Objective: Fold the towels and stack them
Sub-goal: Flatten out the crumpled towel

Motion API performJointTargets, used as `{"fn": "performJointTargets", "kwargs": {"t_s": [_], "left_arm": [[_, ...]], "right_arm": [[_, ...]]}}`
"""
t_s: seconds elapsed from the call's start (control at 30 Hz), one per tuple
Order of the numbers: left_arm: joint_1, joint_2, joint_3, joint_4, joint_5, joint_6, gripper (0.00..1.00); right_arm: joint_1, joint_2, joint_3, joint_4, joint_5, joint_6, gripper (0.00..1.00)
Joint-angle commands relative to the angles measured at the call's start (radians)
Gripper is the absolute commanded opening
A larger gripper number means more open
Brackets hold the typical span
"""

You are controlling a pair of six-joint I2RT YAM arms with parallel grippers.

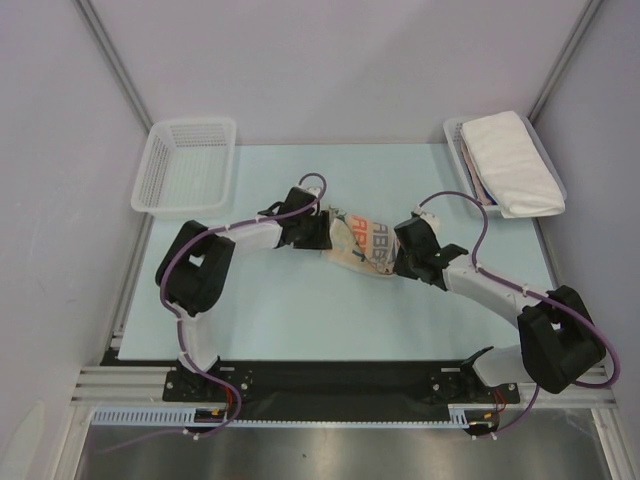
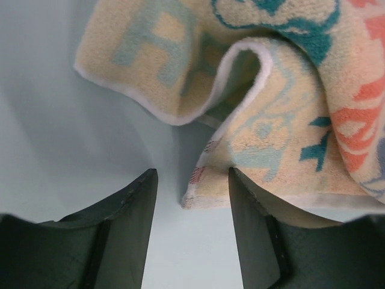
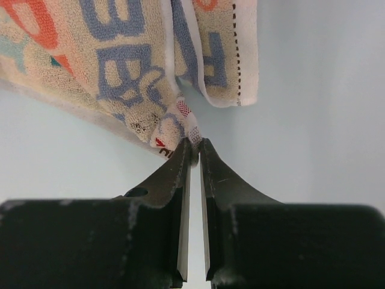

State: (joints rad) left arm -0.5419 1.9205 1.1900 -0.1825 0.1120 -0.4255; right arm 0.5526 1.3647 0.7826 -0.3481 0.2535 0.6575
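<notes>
The cream towel (image 1: 362,245) with coloured lettering is lying crumpled and partly doubled over near the middle of the desk (image 1: 300,320), its white hem curling up in a loop. A folded white towel (image 1: 512,160) is sitting in the mesh basket (image 1: 452,130) at the far right corner. The left claw (image 2: 192,180) is standing spread wide, with a corner of the cream towel lying between its fingers, ungripped. The right claw (image 3: 196,147) is pinching another corner at its tips.

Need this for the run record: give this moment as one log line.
stage: folding lettered towel | left gripper: open, straddling towel corner | right gripper: shut on towel corner | white towel: folded in far-right basket
</notes>
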Motion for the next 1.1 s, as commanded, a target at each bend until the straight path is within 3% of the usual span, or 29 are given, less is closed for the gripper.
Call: {"fn": "performJointTargets", "kwargs": {"t_s": [0.0, 0.27, 0.4, 0.43, 0.57, 0.67, 1.07], "left_arm": [[0.000, 0.006, -0.053, 0.057, 0.138, -0.019, 0.56], [-0.003, 0.014, -0.148, 0.109, 0.189, -0.061, 0.50], [-0.003, 0.002, -0.158, 0.092, 0.175, -0.067, 0.35], [-0.003, -0.003, -0.159, 0.091, 0.175, -0.071, 0.26], [-0.003, -0.021, -0.171, 0.103, 0.196, -0.081, 0.10], [-0.003, -0.035, -0.181, 0.109, 0.206, -0.087, 0.00], [-0.001, -0.176, -0.222, 0.092, 0.229, -0.125, 0.00]], "right_arm": [[-0.011, -0.032, -0.012, 0.027, 0.003, -0.015, 0.13], [-0.016, -0.026, -0.026, 0.044, -0.010, -0.012, 0.15], [-0.014, -0.024, -0.031, 0.046, -0.013, -0.009, 0.16], [-0.014, -0.026, -0.032, 0.047, -0.011, -0.009, 0.17], [-0.014, -0.024, -0.039, 0.047, -0.010, -0.013, 0.20], [-0.016, -0.022, -0.045, 0.052, -0.014, -0.015, 0.13], [-0.019, -0.110, -0.008, -0.025, -0.005, -0.024, 0.02]]}}
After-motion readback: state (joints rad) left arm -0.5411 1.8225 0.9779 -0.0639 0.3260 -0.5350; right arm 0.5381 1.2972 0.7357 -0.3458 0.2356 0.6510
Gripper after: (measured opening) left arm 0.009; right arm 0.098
